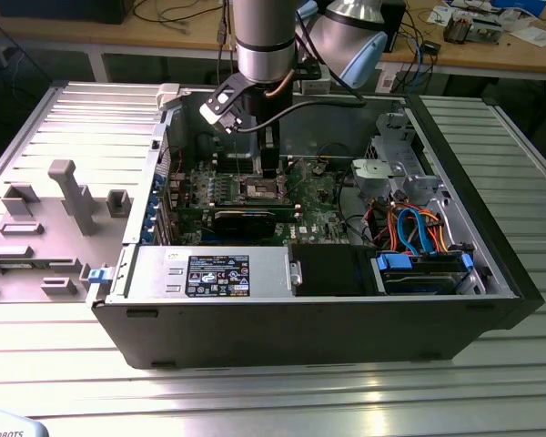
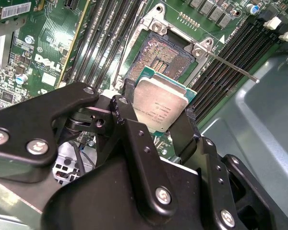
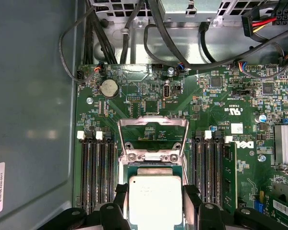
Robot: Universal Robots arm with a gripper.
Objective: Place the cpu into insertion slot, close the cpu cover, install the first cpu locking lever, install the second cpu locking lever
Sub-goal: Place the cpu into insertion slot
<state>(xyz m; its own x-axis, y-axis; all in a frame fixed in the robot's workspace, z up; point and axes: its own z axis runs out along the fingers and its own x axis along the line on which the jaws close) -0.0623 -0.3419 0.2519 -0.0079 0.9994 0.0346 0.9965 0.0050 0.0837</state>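
Hand (image 2: 158,115) grips cpu (image 3: 154,199) above insertion slot (image 2: 165,55)

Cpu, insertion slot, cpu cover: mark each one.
cpu (image 2: 161,103), second wrist view, metal top.
insertion slot (image 2: 164,56), second wrist view, dark contact field.
cpu cover (image 3: 153,122), first wrist view, open frame's end bar.

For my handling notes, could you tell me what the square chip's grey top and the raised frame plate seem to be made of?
The square grey-topped cpu: likely a metal lid with a dull silver sheen, on a green board edge. The silvery windowed cpu cover: seemingly bright sheet metal with glinting highlights.
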